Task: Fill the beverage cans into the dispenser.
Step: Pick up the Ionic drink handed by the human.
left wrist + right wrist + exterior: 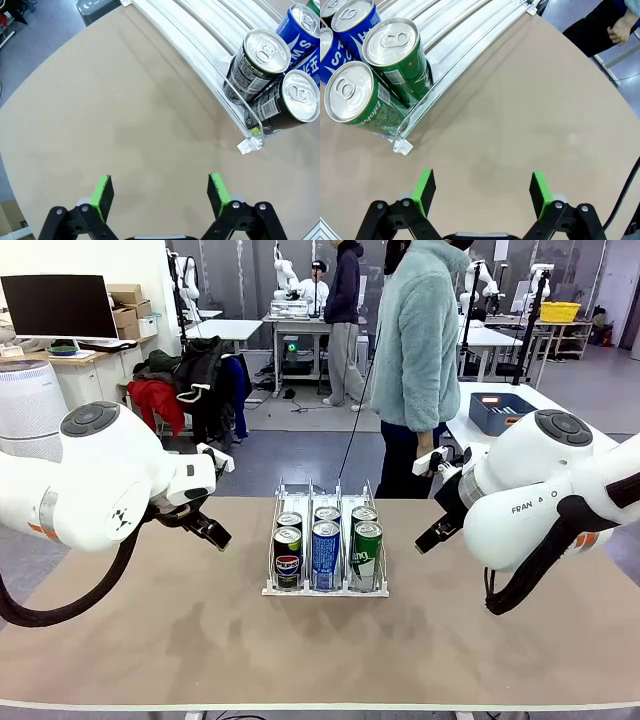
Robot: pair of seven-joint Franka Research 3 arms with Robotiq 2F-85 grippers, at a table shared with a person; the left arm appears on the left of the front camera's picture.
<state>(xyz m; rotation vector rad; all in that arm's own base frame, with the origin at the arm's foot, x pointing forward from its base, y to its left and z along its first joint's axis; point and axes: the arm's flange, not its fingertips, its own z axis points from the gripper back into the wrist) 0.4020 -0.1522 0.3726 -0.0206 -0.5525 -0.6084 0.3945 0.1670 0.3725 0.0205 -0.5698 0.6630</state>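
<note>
The dispenser (325,589) sits mid-table with three lanes, two cans in each: black cans (288,557) on the left, blue cans (326,554) in the middle, green cans (366,555) on the right. My left gripper (159,191) hangs open over bare tabletop, left of the dispenser (200,47), with the black cans (260,62) ahead of it. My right gripper (483,192) is open too, over bare table beside the dispenser (465,37) and the green cans (395,57). Neither holds anything. In the front view the left gripper (208,529) and right gripper (438,532) flank the rack.
A person in a light teal fleece (418,340) stands at the far edge, a hand (621,30) near the table. A dark blue bin (500,412) rests on a white table behind to the right. Open tabletop lies in front of and beside the rack.
</note>
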